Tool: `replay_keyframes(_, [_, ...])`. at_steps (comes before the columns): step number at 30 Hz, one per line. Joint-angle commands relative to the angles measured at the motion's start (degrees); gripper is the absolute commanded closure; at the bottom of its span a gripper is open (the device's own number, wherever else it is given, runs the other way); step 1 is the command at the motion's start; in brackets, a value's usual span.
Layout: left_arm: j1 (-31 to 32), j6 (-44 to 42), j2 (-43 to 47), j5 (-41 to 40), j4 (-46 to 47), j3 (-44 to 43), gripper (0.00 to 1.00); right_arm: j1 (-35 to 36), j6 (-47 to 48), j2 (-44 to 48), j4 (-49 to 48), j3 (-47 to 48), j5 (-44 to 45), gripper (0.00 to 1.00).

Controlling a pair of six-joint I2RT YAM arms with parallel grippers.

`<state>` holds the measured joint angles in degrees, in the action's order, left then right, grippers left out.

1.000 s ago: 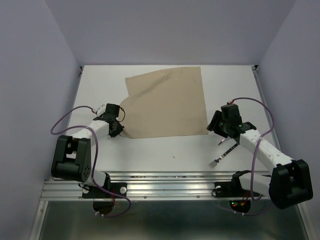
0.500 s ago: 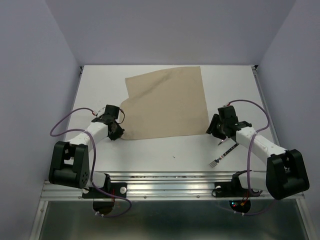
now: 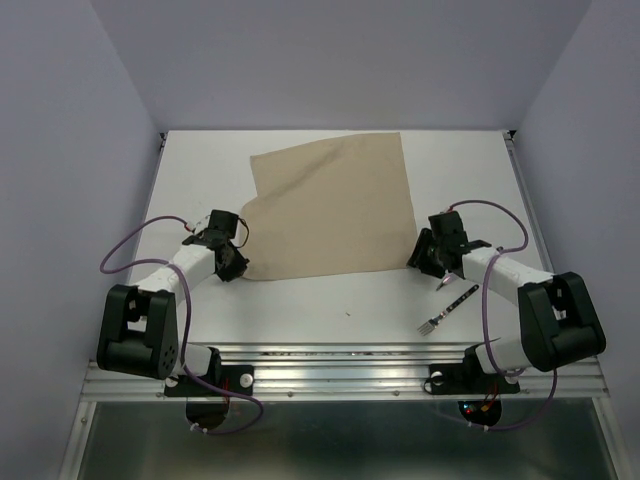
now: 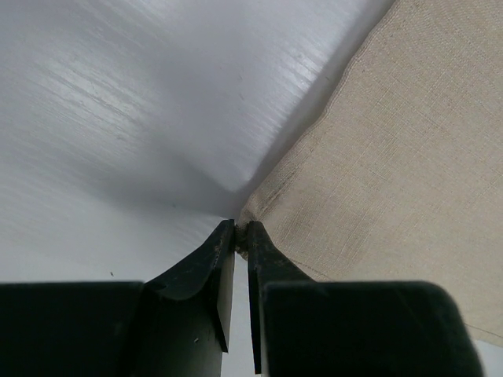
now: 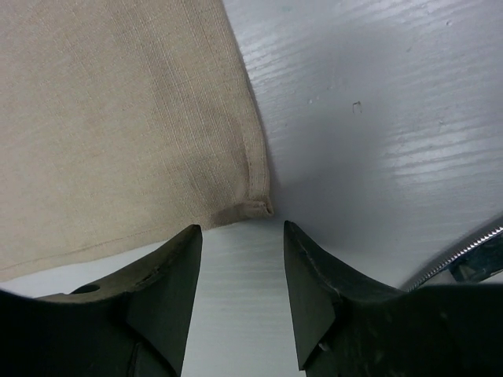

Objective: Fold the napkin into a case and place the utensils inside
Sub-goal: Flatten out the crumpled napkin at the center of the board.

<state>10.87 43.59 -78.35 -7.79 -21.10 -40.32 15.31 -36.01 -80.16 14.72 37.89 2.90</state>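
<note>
Two near corners of the napkin (image 3: 335, 205) are what I am watching, and I will take them from left to right. On the left, the left gripper (image 4: 242, 228) is pinched down to a thin slit with the near-left corner of the cloth caught at its tips. The fabric there looks slightly raised off the table (image 3: 300, 300), with a shadow under it, so I judge it held. The napkin itself lies flat and unfolded in the middle of the table, running away from both arms toward the far edge, with its near hem stretched between the two grippers. On the right, the right gripper (image 5: 240, 228) stands with a clear gap between its jaws and holds nothing. The near-right corner sits just ahead of the tips and roughly centred between them, not yet inside. That is the relation the next move turns on, I think: a short push forward and then a close. The right arm is the nearer one for it. Farther right, the fork (image 3: 447, 310) lies on the bare table just beside that arm, with its tines pointing toward the near edge. A silver strip (image 5: 464, 253) is cut off at the edge of the right wrist view (knife or fork, I cannot tell), and from above I cannot pick out a knife.
</note>
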Motion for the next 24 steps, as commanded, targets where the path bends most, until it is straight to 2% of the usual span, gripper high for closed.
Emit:
replay_keyframes(1, [0.29,-0.79,2.50,-0.56,-2.19,-2.05,1.00,-0.46,0.32,-1.31,-2.42,-0.62,5.10,0.48])
replay_keyframes(13, [0.29,-1.14,2.59,-0.30,-2.28,-2.84,1.00,-0.46,0.85,-4.65,-4.96,-0.71,1.50,0.52])
replay_keyframes(19, [0.29,-1.14,2.41,-0.29,-2.19,-2.84,1.00,-0.46,-0.38,-4.74,-5.49,-0.80,0.88,0.77])
replay_keyframes(20, [0.29,-1.14,2.32,-0.29,-2.19,-2.93,1.00,-0.46,-0.64,-4.57,-5.58,-0.89,1.06,0.85])
replay_keyframes(22, [0.29,-1.14,2.32,-0.21,-2.28,-2.84,1.00,-0.46,-0.73,-3.78,-5.23,-1.06,1.41,0.91])
replay_keyframes(23, [0.29,-1.23,2.32,-0.21,-2.28,-3.01,1.00,-0.46,-0.82,-3.43,-5.05,-1.06,1.67,0.98])
replay_keyframes(24, [0.29,-1.23,2.41,-0.21,-2.36,-3.10,1.00,-0.46,-0.73,-2.55,-4.70,-0.98,1.85,0.99])
